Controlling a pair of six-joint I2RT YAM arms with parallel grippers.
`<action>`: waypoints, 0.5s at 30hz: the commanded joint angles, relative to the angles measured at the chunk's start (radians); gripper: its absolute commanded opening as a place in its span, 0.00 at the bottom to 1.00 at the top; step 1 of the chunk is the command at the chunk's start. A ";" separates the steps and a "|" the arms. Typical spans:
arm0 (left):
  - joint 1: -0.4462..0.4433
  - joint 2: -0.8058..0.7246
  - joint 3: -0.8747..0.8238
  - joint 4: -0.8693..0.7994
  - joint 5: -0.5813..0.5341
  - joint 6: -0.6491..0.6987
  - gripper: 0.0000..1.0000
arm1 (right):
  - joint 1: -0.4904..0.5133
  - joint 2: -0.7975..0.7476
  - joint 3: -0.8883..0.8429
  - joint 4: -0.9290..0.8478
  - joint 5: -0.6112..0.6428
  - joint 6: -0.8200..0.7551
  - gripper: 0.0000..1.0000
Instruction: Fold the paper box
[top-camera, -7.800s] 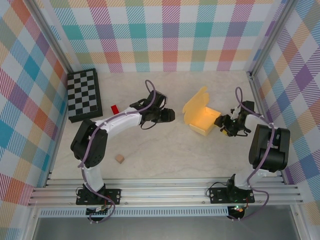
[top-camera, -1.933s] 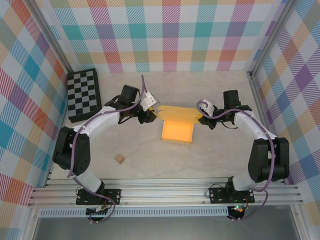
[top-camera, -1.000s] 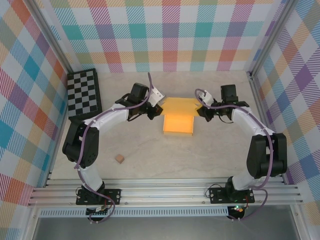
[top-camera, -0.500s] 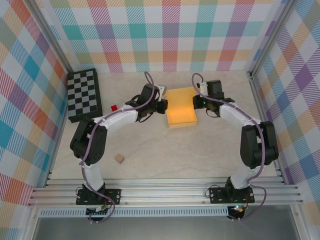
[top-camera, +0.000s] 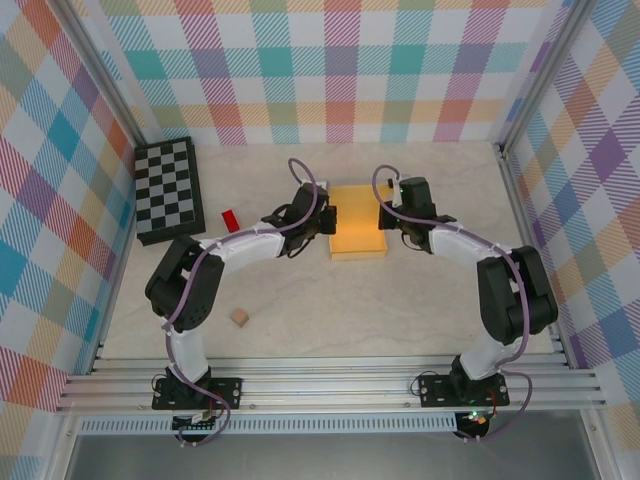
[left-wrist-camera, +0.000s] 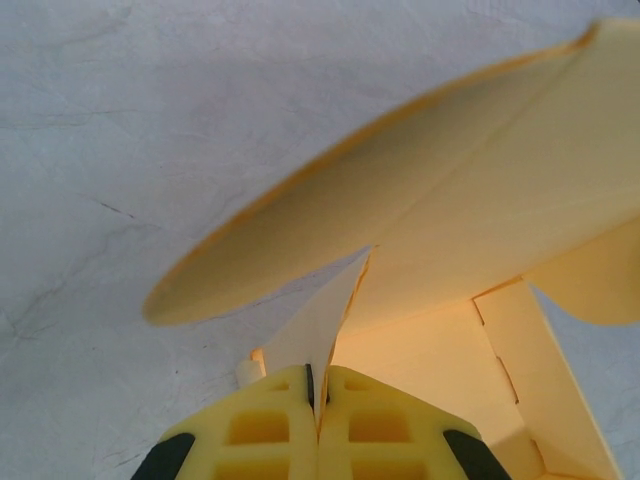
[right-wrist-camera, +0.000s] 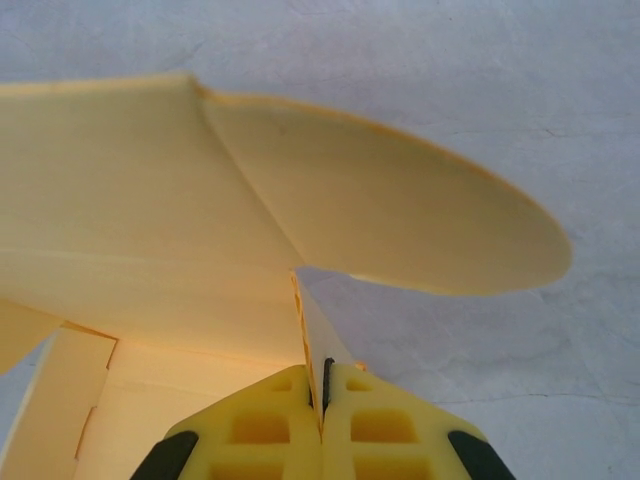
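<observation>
Closing step, seemingly: left claw (top-camera: 328, 218) and right claw (top-camera: 388, 213) each pinch a side flap of the paper box (top-camera: 358, 222); next, tuck both flaps in evenly.

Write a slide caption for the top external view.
The left gripper and the right gripper pinch opposite sides of the yellow paper box.

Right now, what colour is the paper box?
Yellow-orange. The paper box shows best in the top external view.

Pastel plaid walls (top-camera: 340, 70) enclose a pale marbled tabletop (top-camera: 400, 320), evenly lit, with aluminium rails (top-camera: 330, 385) along its near edge.
</observation>
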 joint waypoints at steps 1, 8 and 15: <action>-0.047 -0.011 -0.013 0.087 -0.039 -0.080 0.00 | 0.014 -0.039 -0.065 0.035 -0.098 -0.049 0.00; -0.082 -0.052 -0.162 0.196 -0.052 -0.192 0.00 | 0.018 -0.093 -0.166 0.057 -0.107 -0.042 0.00; -0.097 -0.089 -0.261 0.222 -0.029 -0.174 0.00 | 0.067 -0.119 -0.209 0.011 -0.054 0.065 0.00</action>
